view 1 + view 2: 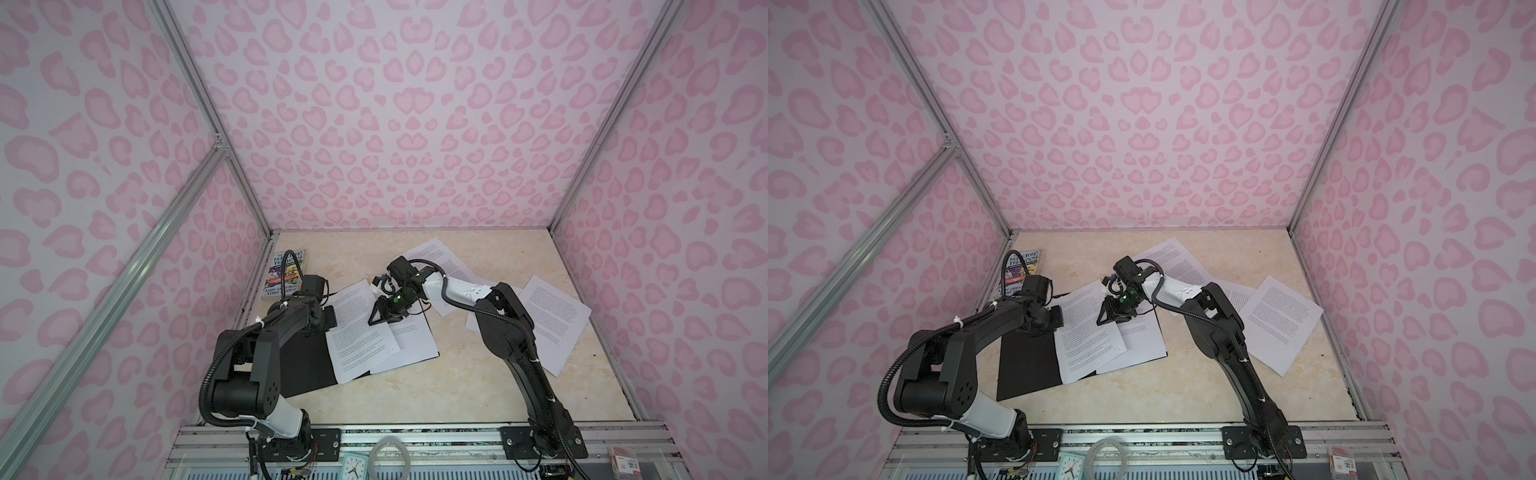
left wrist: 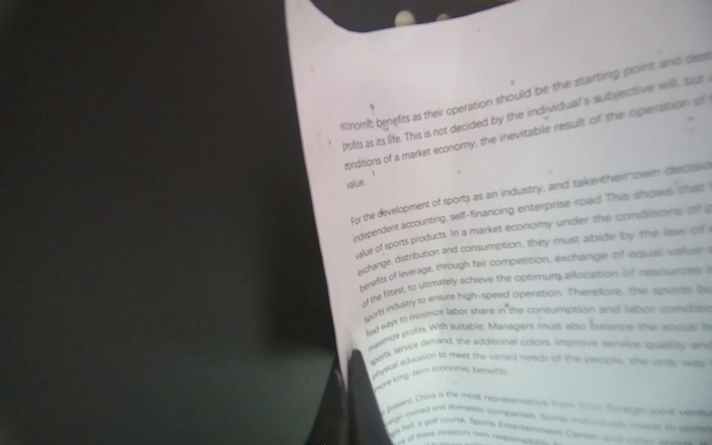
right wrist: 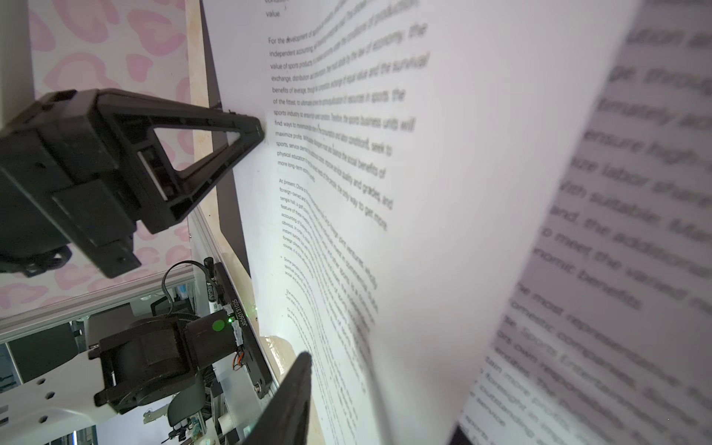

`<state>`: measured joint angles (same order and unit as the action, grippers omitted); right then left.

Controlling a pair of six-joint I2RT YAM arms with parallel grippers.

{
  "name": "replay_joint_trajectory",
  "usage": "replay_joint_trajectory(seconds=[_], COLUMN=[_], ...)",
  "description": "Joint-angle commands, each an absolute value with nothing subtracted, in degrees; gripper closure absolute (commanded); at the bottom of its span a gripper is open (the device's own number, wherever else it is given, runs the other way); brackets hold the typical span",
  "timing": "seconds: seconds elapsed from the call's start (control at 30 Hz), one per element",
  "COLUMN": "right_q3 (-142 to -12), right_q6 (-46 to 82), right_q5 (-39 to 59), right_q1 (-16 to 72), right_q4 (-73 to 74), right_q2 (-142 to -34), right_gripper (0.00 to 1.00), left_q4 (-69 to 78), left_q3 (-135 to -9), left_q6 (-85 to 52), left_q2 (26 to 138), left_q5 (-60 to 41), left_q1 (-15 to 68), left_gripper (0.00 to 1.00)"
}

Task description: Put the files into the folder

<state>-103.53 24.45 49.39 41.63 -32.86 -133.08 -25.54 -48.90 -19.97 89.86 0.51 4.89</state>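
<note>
The folder (image 1: 303,365) (image 1: 1025,361) lies open at the table's left, black inside up. Printed files (image 1: 361,336) (image 1: 1088,336) overlap on its right half. More files lie at the right (image 1: 552,320) and back (image 1: 436,257). My left gripper (image 1: 330,318) (image 1: 1054,318) (image 2: 348,358) is shut, its tips (image 3: 260,131) down on the top sheet's left edge (image 2: 501,192). My right gripper (image 1: 374,318) (image 1: 1102,318) (image 3: 381,393) is at the top sheet's right edge. Its jaws stand apart around a sheet (image 3: 616,231) that rises close to the camera and hides most of one finger.
A colourful paperback book (image 1: 284,272) (image 1: 1021,266) lies at the back left against the wall. Pink patterned walls close three sides. On the front rail sit a small clock (image 1: 355,465) and a tape ring (image 1: 388,457).
</note>
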Motion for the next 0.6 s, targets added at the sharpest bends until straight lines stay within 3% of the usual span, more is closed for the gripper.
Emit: replay_joint_trajectory(seconds=[0.0, 0.2, 0.33, 0.5, 0.53, 0.57], right_q3=[-103.0, -101.6, -100.1, -95.6, -94.4, -92.9], right_q6=[25.0, 26.1, 26.2, 26.9, 27.0, 27.0], right_q5=[50.5, 50.4, 50.2, 50.1, 50.4, 50.7], right_q1=[41.7, 41.4, 41.0, 39.1, 38.4, 37.5], right_q4=[-31.9, -30.9, -30.6, -28.7, -28.3, -28.3], right_q2=[-133.7, -132.5, -129.5, -122.8, -121.4, -120.1], right_gripper=[0.66, 0.99, 1.00, 1.00, 1.00, 1.00], left_q4=[-24.8, -25.6, -26.3, -27.5, -27.4, -27.4], left_q3=[-48.8, -50.0, -51.7, -55.4, -56.4, -57.3], left_q6=[-20.7, -20.6, -20.7, -22.9, -23.8, -24.7], left_q2=[89.0, 87.9, 86.5, 81.6, 80.0, 78.5], left_q5=[-0.5, -1.2, -3.0, -6.6, -7.6, -8.5], left_q1=[4.8, 4.8, 4.8, 4.8, 4.8, 4.8], left_gripper=[0.97, 0.97, 0.94, 0.52, 0.34, 0.00])
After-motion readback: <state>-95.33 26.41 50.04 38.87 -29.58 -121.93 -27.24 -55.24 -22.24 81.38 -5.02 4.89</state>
